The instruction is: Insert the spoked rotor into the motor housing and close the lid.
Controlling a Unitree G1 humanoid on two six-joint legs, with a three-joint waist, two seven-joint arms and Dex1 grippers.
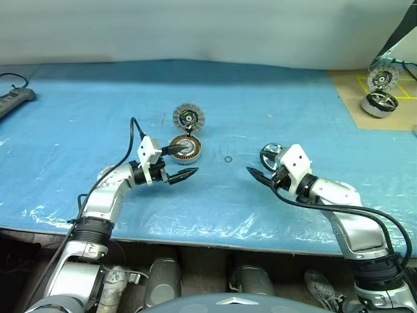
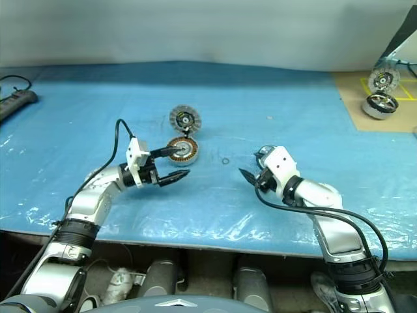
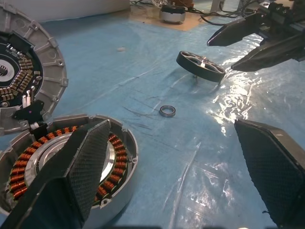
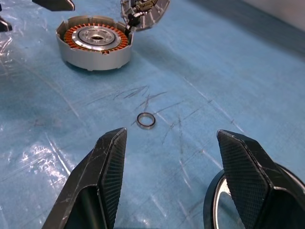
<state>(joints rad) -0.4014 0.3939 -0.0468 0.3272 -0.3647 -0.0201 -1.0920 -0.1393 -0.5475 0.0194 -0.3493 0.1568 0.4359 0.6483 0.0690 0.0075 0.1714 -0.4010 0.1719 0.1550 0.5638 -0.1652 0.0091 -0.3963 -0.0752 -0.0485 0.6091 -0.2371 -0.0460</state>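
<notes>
A black power strip (image 1: 14,99) lies at the far left edge of the tabletop (image 1: 78,137), which is covered in blue plastic sheeting. Further in, the left gripper (image 1: 184,162) reaches level across the sheet, its jaws spread wide and holding nothing; one finger sits over the near edge of the motor housing (image 1: 187,149), the other hangs just in front of it. The housing stands upright on the tabletop, open, its ring of copper windings and its bright centre plain to see from the left wrist view. The lid (image 1: 188,118) stands swung up behind the housing, joined at the far rim, its inner face with a dark centre turned toward the robot.

To the right of the housing a small metal ring (image 1: 229,159) lies flat on the sheet, apart from everything else. Beyond that, the right gripper (image 1: 261,163) points in toward the middle, jaws open and empty. The spoked rotor (image 3: 200,66) rests on the tabletop just beside this gripper, close against one finger, tilted slightly with one edge raised.

At the far right, on a brown board (image 1: 365,98) marked with yellow tape, stands a second motor unit (image 1: 380,103) with its own lid raised.
</notes>
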